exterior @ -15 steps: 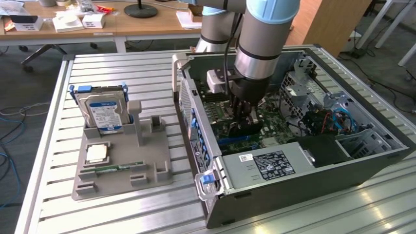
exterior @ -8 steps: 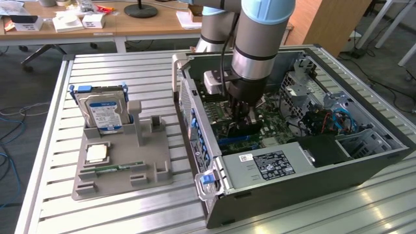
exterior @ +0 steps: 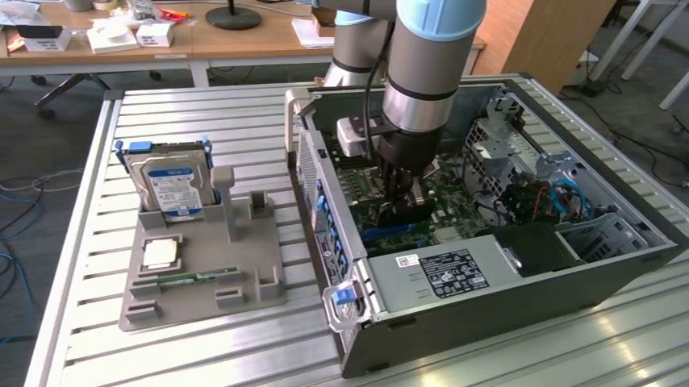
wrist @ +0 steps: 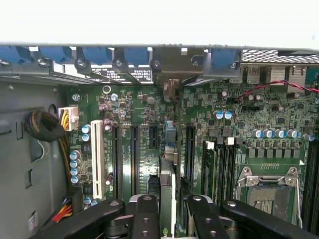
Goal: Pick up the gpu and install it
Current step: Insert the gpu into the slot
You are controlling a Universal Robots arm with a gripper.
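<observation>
My gripper (exterior: pixel 402 192) reaches down into the open computer case (exterior: pixel 323 189), shut on the gpu (exterior: pixel 401 216), a dark flat card hanging just above the green motherboard (exterior: pixel 457 216). In the wrist view the gpu (wrist: pixel 168 191) is edge-on between the two black fingers (wrist: pixel 146 219). It stands upright over the motherboard (wrist: pixel 234 124), in line with the row of long black expansion slots (wrist: pixel 134 149) and a small blue slot part (wrist: pixel 170 134). Whether the card's lower edge touches a slot is hidden.
A silver hard drive with a blue label (exterior: pixel 170 189) stands in a grey holder (exterior: pixel 205 294) at the exterior view's left, with a square chip (exterior: pixel 161 254) and a narrow green memory stick (exterior: pixel 199 278). In the case are a power supply (exterior: pixel 447 270), cables (exterior: pixel 549 197), a CPU socket (wrist: pixel 266 191) and a wire bundle (wrist: pixel 45 124).
</observation>
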